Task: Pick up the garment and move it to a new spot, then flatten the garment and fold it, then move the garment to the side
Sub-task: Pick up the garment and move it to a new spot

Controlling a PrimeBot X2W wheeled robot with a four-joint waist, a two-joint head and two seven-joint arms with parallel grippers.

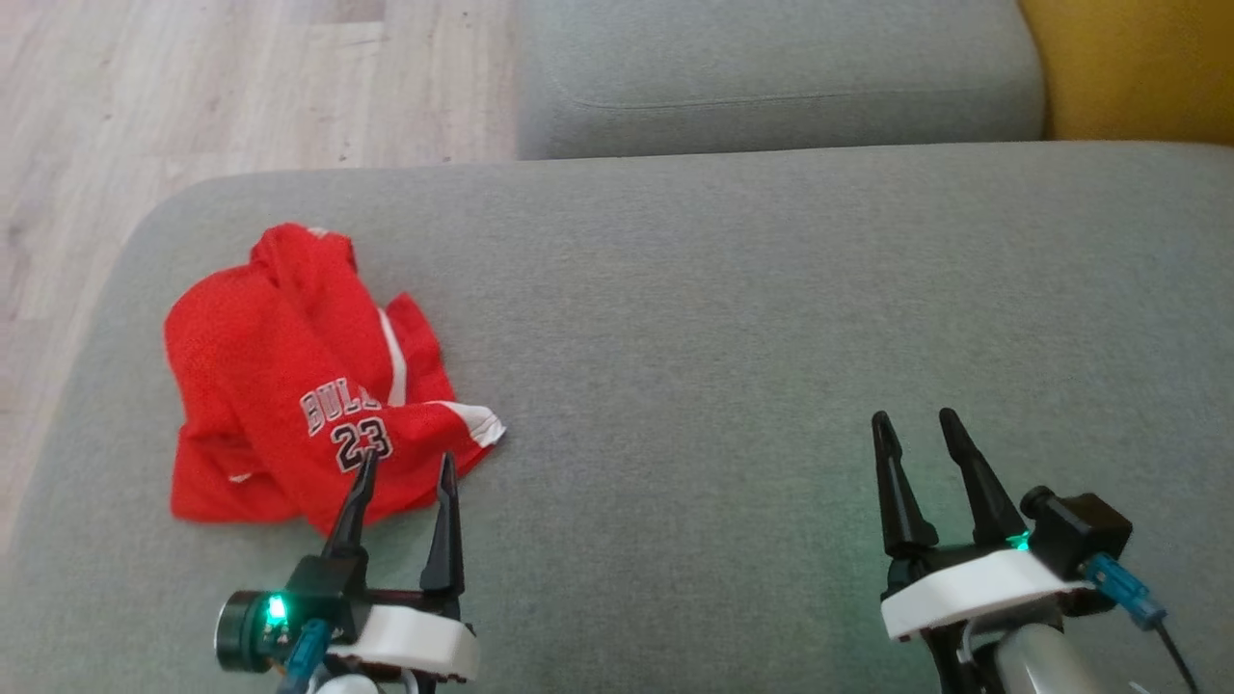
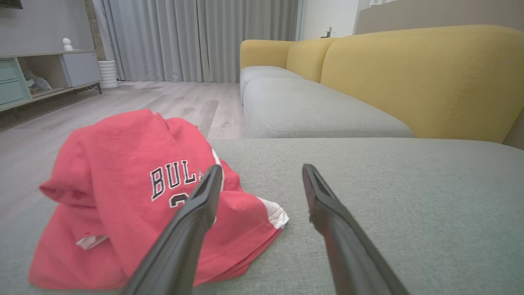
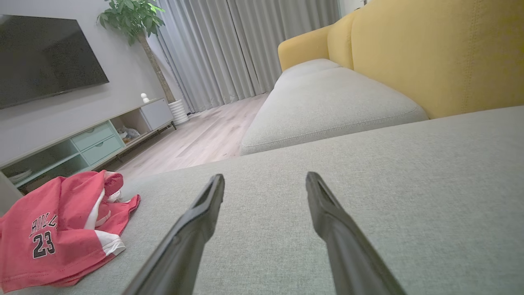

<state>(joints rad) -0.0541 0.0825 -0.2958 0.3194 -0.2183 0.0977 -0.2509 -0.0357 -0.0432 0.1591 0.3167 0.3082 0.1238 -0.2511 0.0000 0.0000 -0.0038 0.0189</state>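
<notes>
Garment (image 1: 289, 386) bunched nr cushion (image 1: 723, 337) left edge, open room rightward; L pincer (image 1: 408, 459) & R pincer (image 1: 914, 417) spread.

Grey sofa seat (image 1: 733, 318) bears a crumpled red jersey (image 1: 289, 376) (numbered 23).

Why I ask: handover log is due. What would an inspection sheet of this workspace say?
Surface: grey sofa cushion, flat.
Job's things: red jersey, crumpled, unfolded, on the cushion's left side.
Clutter: nothing seen.
Grippers: left gripper open, tips at the jersey's near edge; right gripper open above bare cushion.
Cables: blue-plugged cable at the right wrist.
Surroundings: yellow backrest, wood floor, television, curtains.
</notes>
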